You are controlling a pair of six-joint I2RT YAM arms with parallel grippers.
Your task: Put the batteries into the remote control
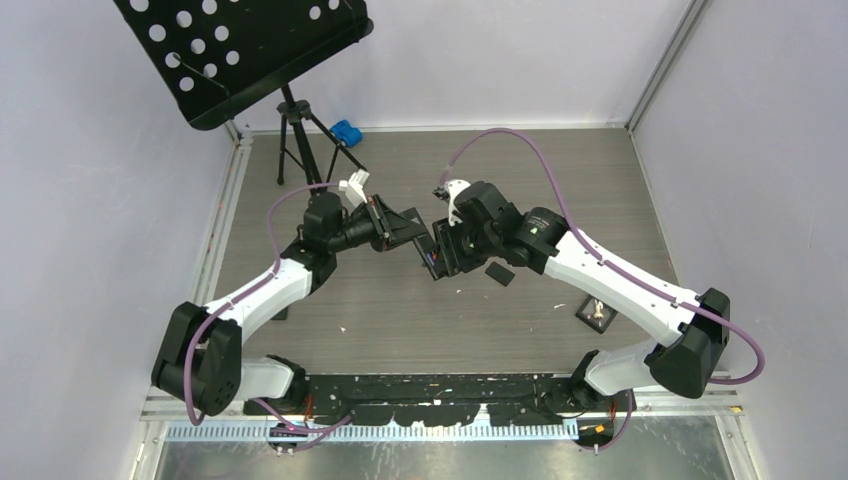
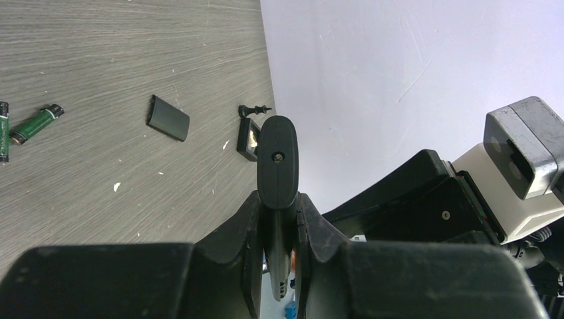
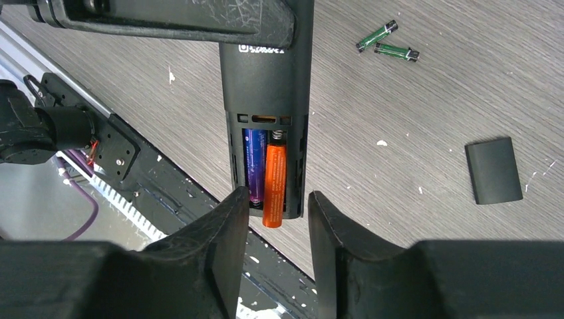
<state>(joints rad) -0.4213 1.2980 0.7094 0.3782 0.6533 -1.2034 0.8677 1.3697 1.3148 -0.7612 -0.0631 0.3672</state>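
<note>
The left end effector (image 2: 278,219) is clamped on the remote control (image 3: 266,73) above the worktop (image 3: 412,106). The right end effector (image 3: 278,199) stands partly open, empty, at its battery bay, where an orange battery (image 3: 275,183) lies beside a purple battery (image 3: 253,159). Two green batteries (image 3: 377,35) lie on the worktop.

The grey wood-grain tabletop (image 3: 412,100) bears two slim green cylindrical batteries (image 3: 377,36), lying close together, well ahead and to the right of the jaws of the right gripper (image 3: 277,199). A flat black rectangular plastic cover (image 3: 493,170) lies nearer, off to the right of those jaws. Small white flecks (image 3: 381,142) dot the wood between them.
</note>
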